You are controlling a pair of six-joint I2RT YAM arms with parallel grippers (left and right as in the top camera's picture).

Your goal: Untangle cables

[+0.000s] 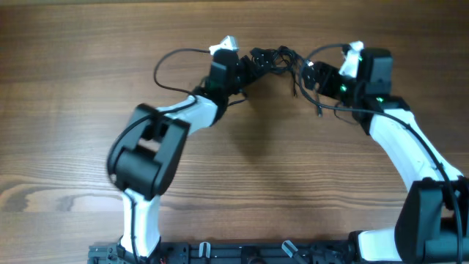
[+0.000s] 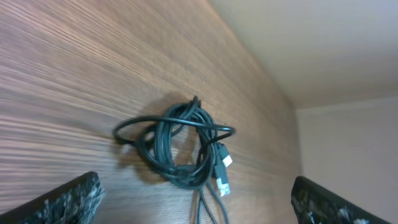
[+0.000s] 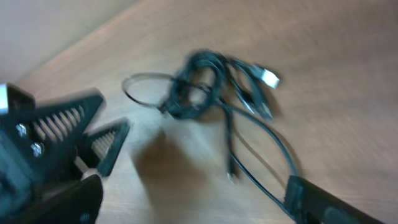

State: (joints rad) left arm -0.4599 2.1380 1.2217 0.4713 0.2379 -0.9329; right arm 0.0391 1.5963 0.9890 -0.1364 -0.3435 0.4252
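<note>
The cables (image 1: pixel 272 59) lie as a small black knotted bundle on the wooden table, between my two grippers. In the left wrist view the bundle (image 2: pixel 180 149) sits just ahead of my left gripper (image 2: pixel 199 208). Two plug ends (image 2: pixel 224 174) and two loose strands trail toward the wide gap between its fingers (image 2: pixel 68 200). That gripper is open and holds nothing. My right gripper (image 3: pixel 193 208) is also open. The blurred bundle (image 3: pixel 199 84) lies ahead of it, and one strand (image 3: pixel 261 180) runs up to its right finger (image 3: pixel 329 202). In the overhead view the left gripper (image 1: pixel 253 67) is left of the knot and the right gripper (image 1: pixel 308 73) is right of it.
The left arm's gripper body (image 3: pixel 59 134) shows at the left of the right wrist view, close to the bundle. Thicker arm cables loop out behind the left wrist (image 1: pixel 170 62) (image 1: pixel 326 50) and forward past the right gripper. A pale wall (image 2: pixel 323 50) rises beyond the table's far edge.
</note>
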